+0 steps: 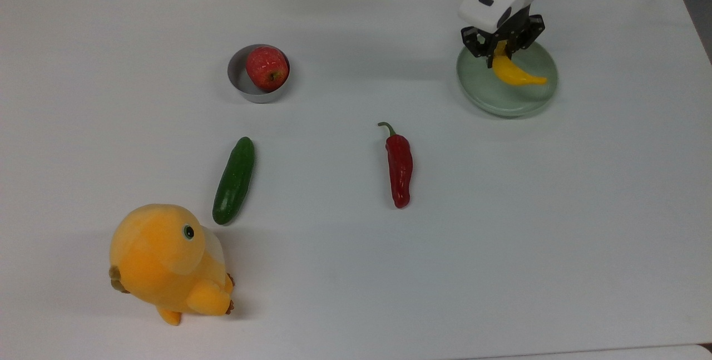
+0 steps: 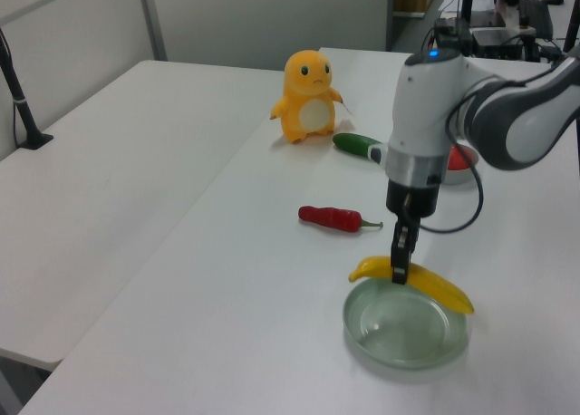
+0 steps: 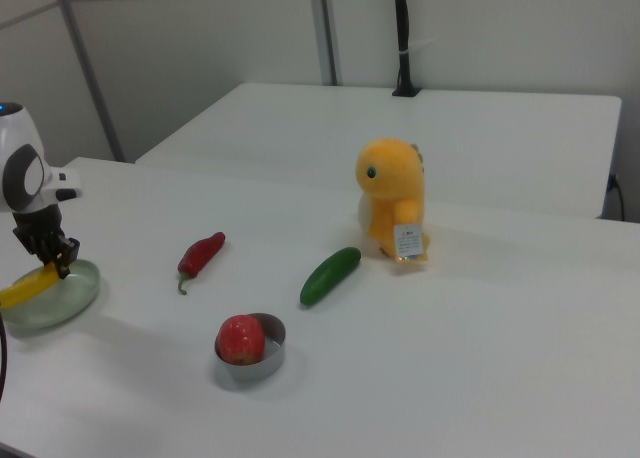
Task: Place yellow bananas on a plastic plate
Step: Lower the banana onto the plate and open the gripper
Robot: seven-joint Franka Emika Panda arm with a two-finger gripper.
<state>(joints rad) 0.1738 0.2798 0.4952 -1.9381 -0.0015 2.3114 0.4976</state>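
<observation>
In the top view, the yellow banana hangs over the plastic plate, long axis running from the plate's far rim toward its right rim; the gripper clamps the far end, pointing straight down. In the left view, the banana lies nearly level above the plate, the arm upright over it. In the right view, the banana crosses the plate.

A white table is filling the foreground, with a second white table standing just beside it in the left view. Pale partition walls with grey metal uprights are closing off the space behind. Even light is falling over everything.
</observation>
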